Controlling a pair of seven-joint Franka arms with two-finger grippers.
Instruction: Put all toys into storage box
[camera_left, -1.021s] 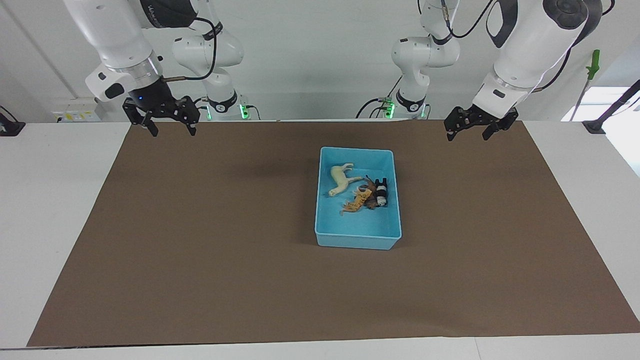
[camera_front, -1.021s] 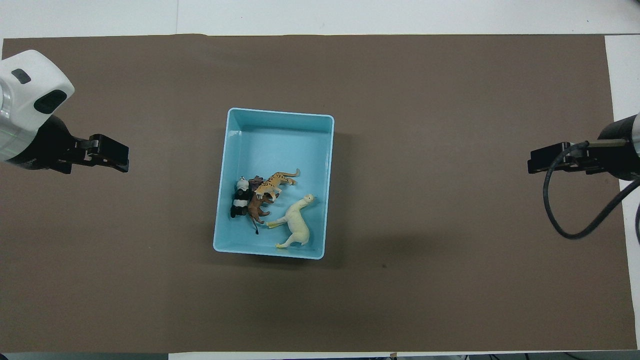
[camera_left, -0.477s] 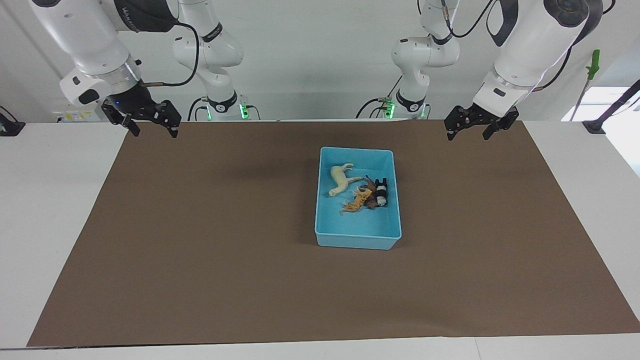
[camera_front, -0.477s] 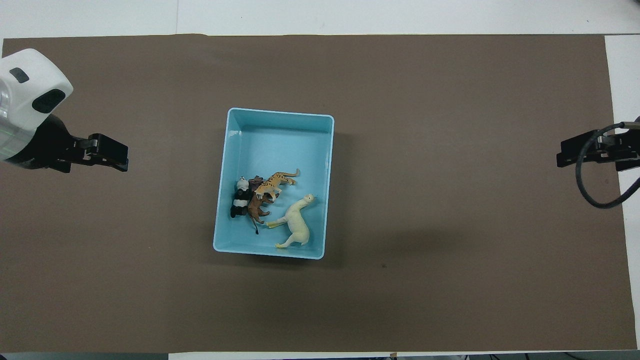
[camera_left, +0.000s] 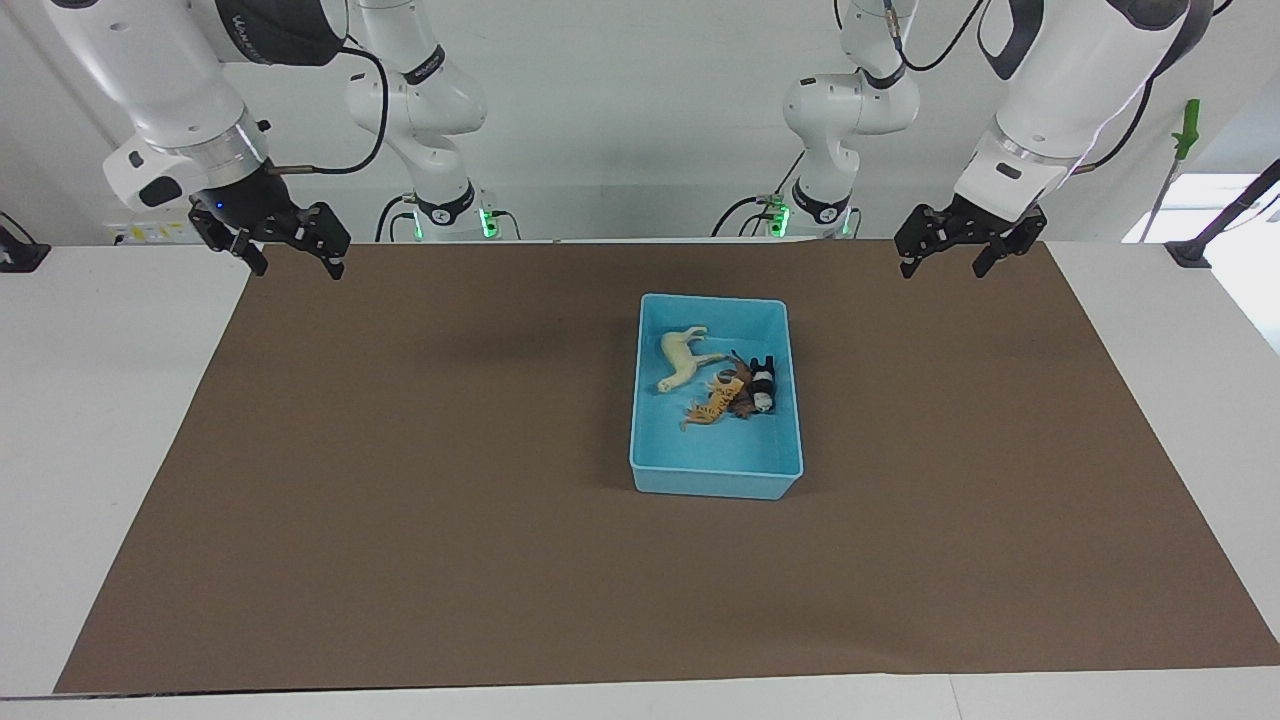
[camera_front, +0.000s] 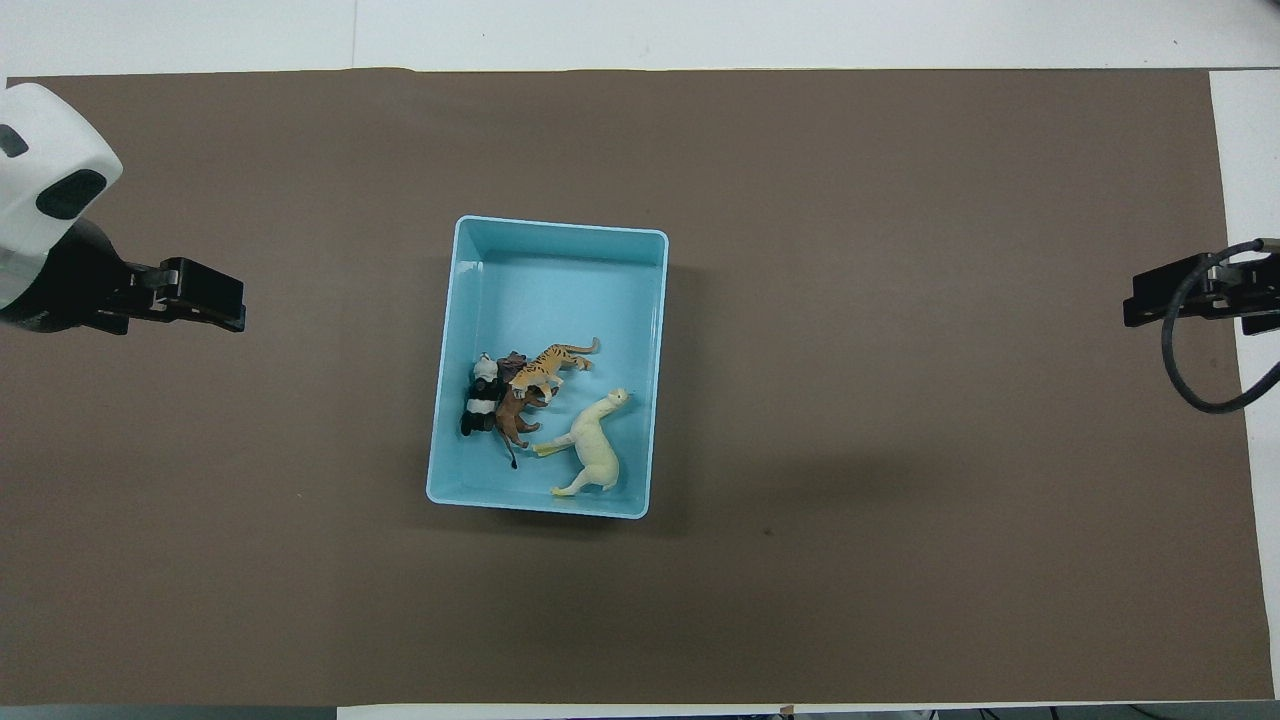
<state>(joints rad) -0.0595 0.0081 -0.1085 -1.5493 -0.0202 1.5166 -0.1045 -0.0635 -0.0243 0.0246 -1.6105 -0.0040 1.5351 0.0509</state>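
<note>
The light blue storage box sits mid-mat, also in the overhead view. All four toys lie in it: the cream-white horse, the orange tiger, the brown lion and the panda. The last three lie bunched together. My right gripper is open and empty, raised over the mat's edge at the right arm's end. My left gripper is open and empty, raised over the mat at the left arm's end.
A brown mat covers most of the white table. The two arm bases stand at the robots' edge of the table. Nothing else lies on the mat.
My right gripper has drawn away from the box toward the right arm's end of the table. My left gripper has pulled back slightly. The toys and box have not moved.
</note>
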